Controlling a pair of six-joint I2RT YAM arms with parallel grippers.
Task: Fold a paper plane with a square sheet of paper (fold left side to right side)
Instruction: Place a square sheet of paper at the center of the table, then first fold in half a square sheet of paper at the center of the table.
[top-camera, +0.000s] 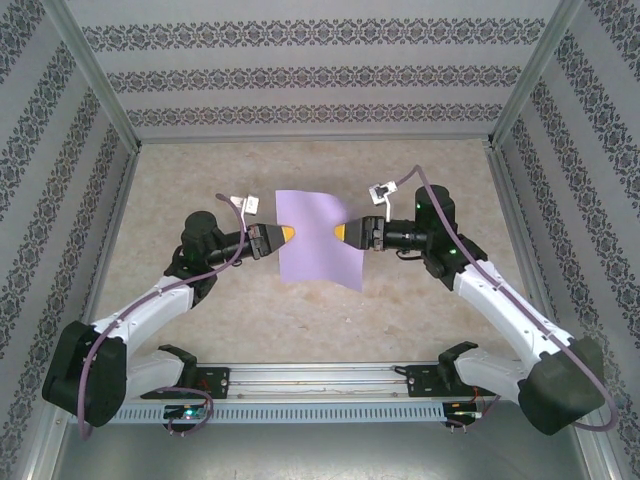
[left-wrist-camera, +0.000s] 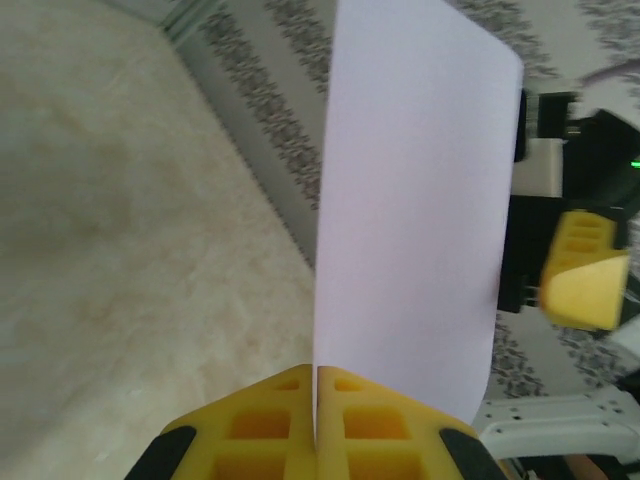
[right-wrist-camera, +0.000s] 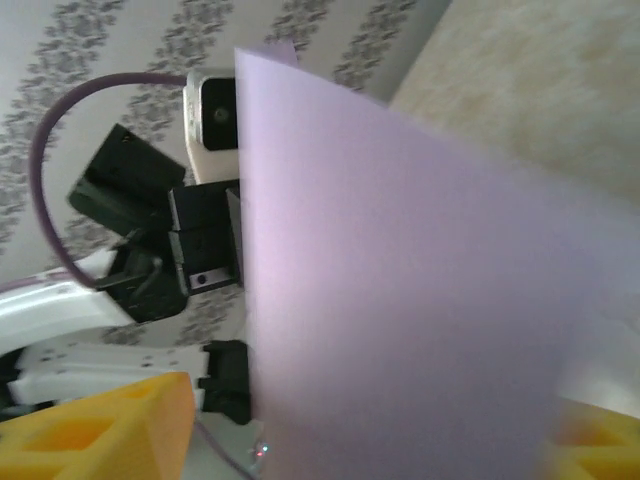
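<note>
The left gripper (left-wrist-camera: 316, 385) is clamping one edge of the square sheet of paper (left-wrist-camera: 410, 200); the right gripper (top-camera: 342, 233) is gaping wide, its fingers (right-wrist-camera: 100, 430) straddling the sheet's opposite edge.

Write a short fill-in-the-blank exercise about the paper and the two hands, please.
1. The left hand is ____ on the sheet of paper.
2. The right hand is ____, with the sheet between its fingers.
3. The fingers of both hands are ____ in colour.
Missing words: shut; open; yellow.
</note>
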